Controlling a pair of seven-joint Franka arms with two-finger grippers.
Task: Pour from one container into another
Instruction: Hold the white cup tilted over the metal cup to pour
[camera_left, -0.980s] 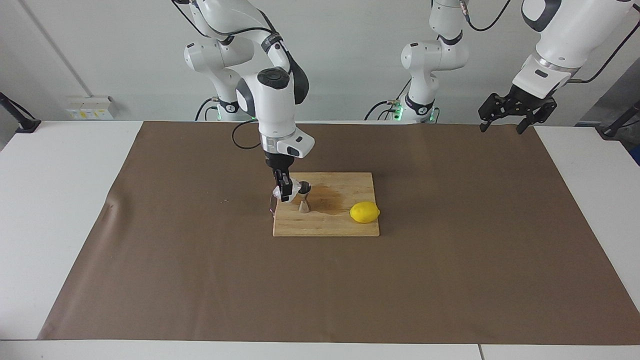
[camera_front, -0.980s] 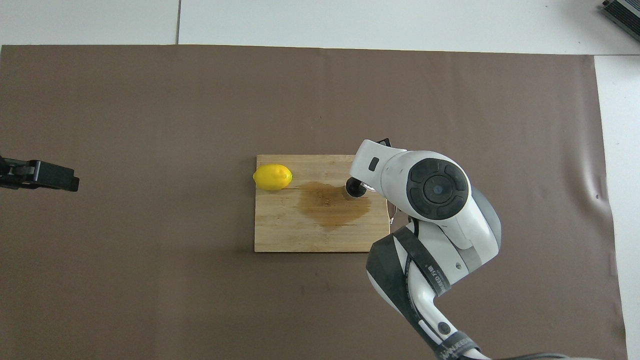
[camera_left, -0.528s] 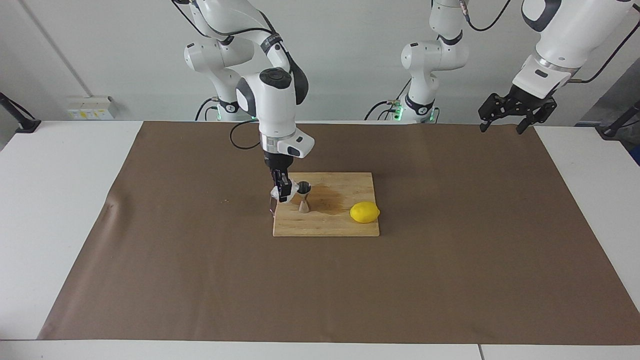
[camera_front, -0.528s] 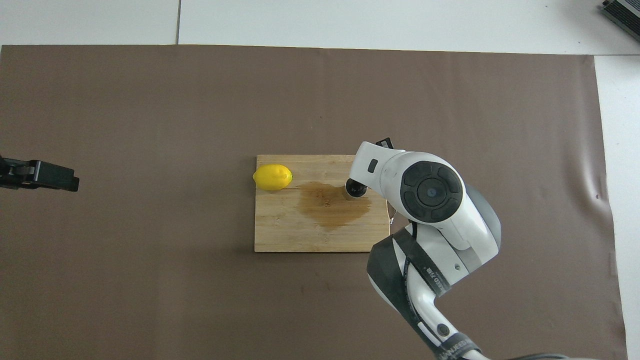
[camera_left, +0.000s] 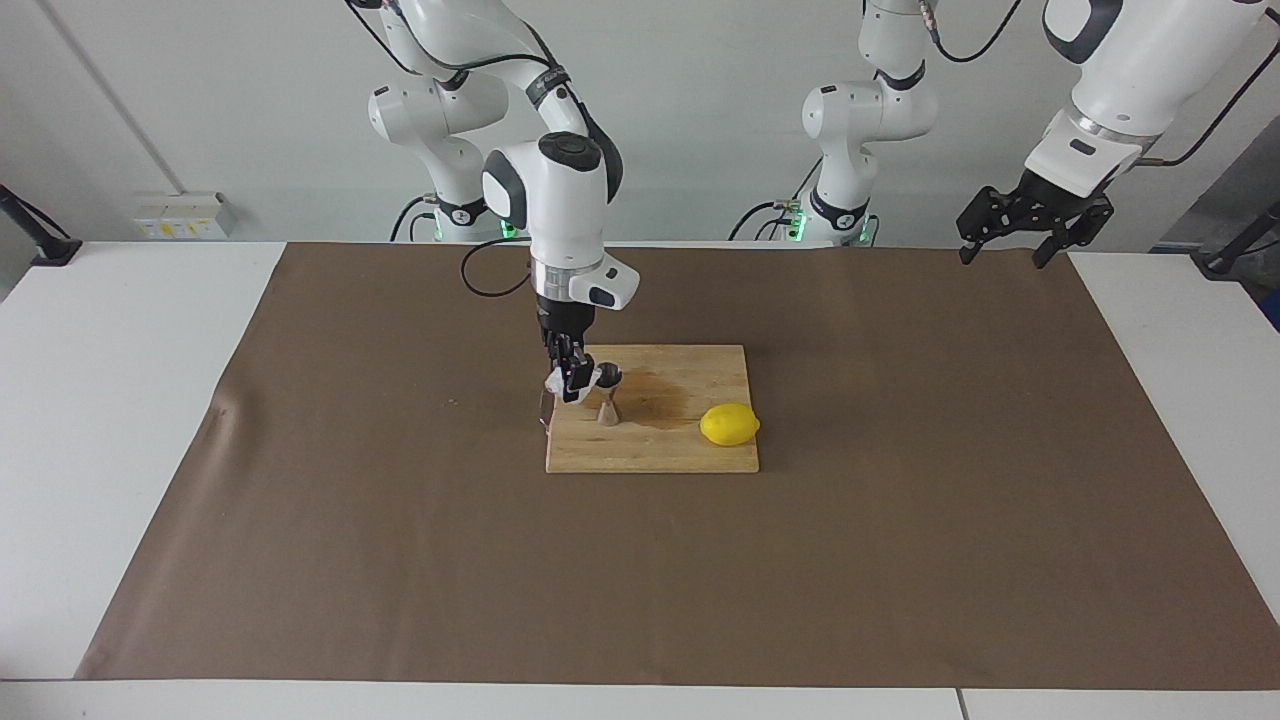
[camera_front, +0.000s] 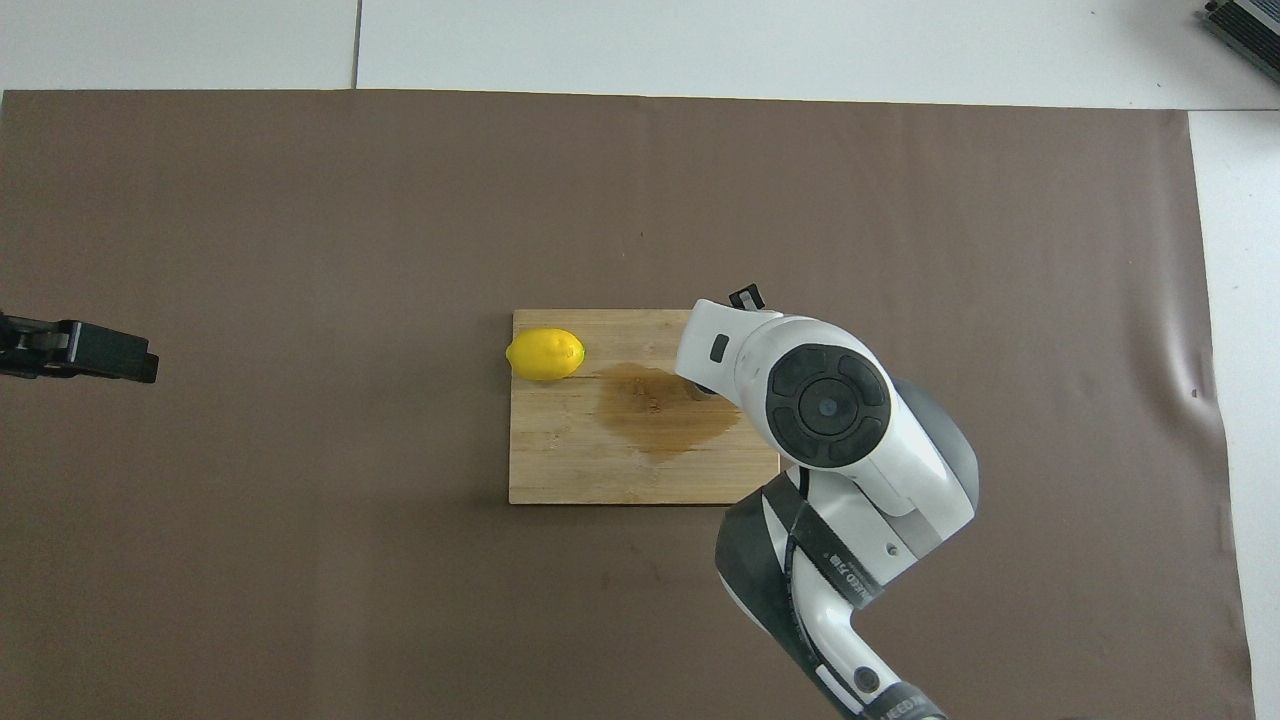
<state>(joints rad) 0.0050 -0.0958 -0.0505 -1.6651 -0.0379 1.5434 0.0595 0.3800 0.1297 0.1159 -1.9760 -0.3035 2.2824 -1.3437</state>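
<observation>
Right hand (camera_left: 572, 385) low over the wooden board (camera_left: 660, 455), at the end toward the right arm, fingers pinching the frosted glass cup (camera_left: 556, 384), cup lifted and tipped toward the steel jigger (camera_left: 607, 396). Jigger upright on the board, just beside the hand, its mouth close under the cup's lip. Brown wet stain (camera_front: 660, 410) spread across the board beside the jigger. Lemon (camera_left: 729, 424) well apart from the hand, at the board's other end. Left hand (camera_left: 1020, 228) waiting high over the table's edge (camera_left: 1180, 330) at the left arm's end, fingers spread, holding nothing.
</observation>
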